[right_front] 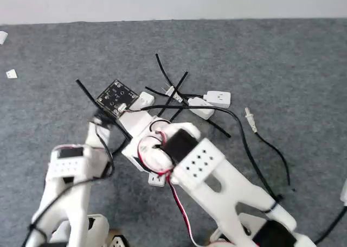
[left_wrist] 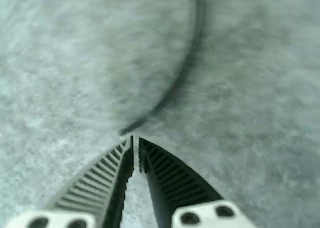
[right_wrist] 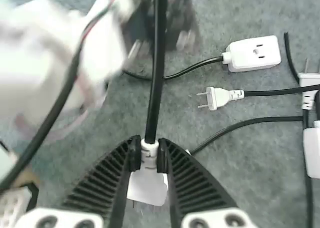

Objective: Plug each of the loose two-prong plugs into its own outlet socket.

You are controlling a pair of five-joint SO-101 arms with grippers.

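A: Held plug (right_wrist: 146, 185), status?

B: White, two-prong. Clenched at the neck between the ribbed fingers (right_wrist: 105, 178) of the right gripper (right_wrist: 148, 150). Prongs toward the wrist camera, black cord (right_wrist: 156, 62) running straight out past the tips.

A: Nearest neighbours, same view?

B: Loose plug (right_wrist: 217, 97) lying flat on the grey tabletop (right_wrist: 240, 188), prongs pointing toward the held cord but apart from it. Beyond it an outlet socket (right_wrist: 252, 53), slots facing up, on its own black lead. Plug and socket near each other, not mated.

A: Anything added by the high view?

B: Right arm (right_front: 217, 176) lying across the middle, covering its own fingers, so grip detail taken from the wrist view alone. Farther out: a white socket (right_front: 219, 98) with a second white block (right_front: 201, 108) just beside it, and an outlying plug (right_front: 250, 118) well apart to the side, prongs up-table, thin cord trailing down toward the near edge. Several black leads crossing between the arms.

A: Left side?

B: Left gripper (left_wrist: 135, 140) low over the tabletop, fingers (left_wrist: 170, 175) pressed together with only a sliver between, nothing seen in them. Blurred dark cord (left_wrist: 187, 62) curving in to just beside the tips; contact cannot be told.
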